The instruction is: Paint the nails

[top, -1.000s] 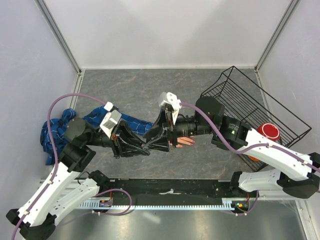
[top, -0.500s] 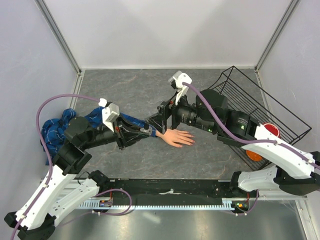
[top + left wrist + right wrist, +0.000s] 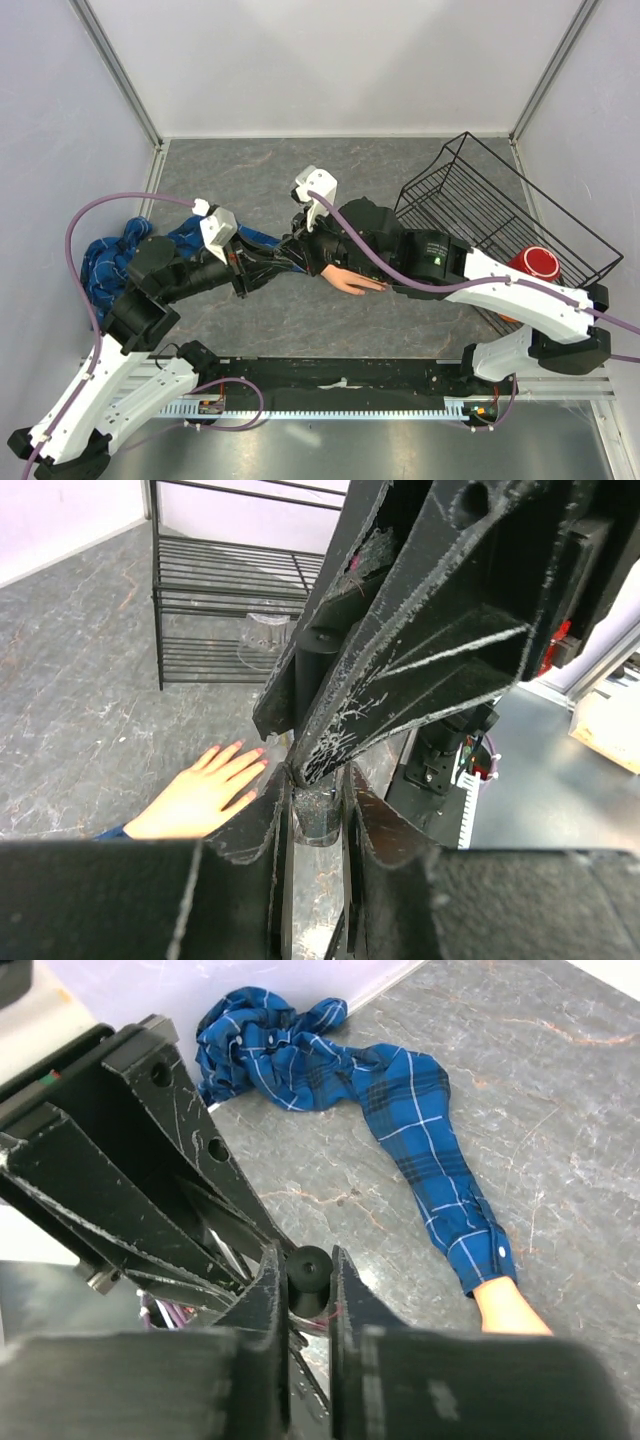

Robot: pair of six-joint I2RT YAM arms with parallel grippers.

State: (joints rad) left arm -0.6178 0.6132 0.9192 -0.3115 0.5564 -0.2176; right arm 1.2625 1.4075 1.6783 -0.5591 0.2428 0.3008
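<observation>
The pale mannequin hand (image 3: 352, 280) lies palm down on the grey table, its wrist in a blue plaid sleeve (image 3: 425, 1160). The nails (image 3: 262, 764) show pink-red at the fingertips in the left wrist view. Just left of the hand, my left gripper (image 3: 284, 264) is shut on a small clear bottle (image 3: 318, 818), gripping its glass body. My right gripper (image 3: 299, 254) meets it from the other side and is shut on the bottle's round black cap (image 3: 309, 1269). From above, the bottle is hidden between the two grippers.
A black wire rack (image 3: 500, 215) stands tilted at the right, with a red cup (image 3: 541, 263) at its near end and a clear glass (image 3: 265, 633) inside. The sleeve's loose cloth is bunched (image 3: 106, 262) at the far left. The arms cross over the sleeve.
The right gripper was partly open and stood apart from the bottle half a second ago; it has swung back left and closed on the cap. The left gripper kept its hold.
</observation>
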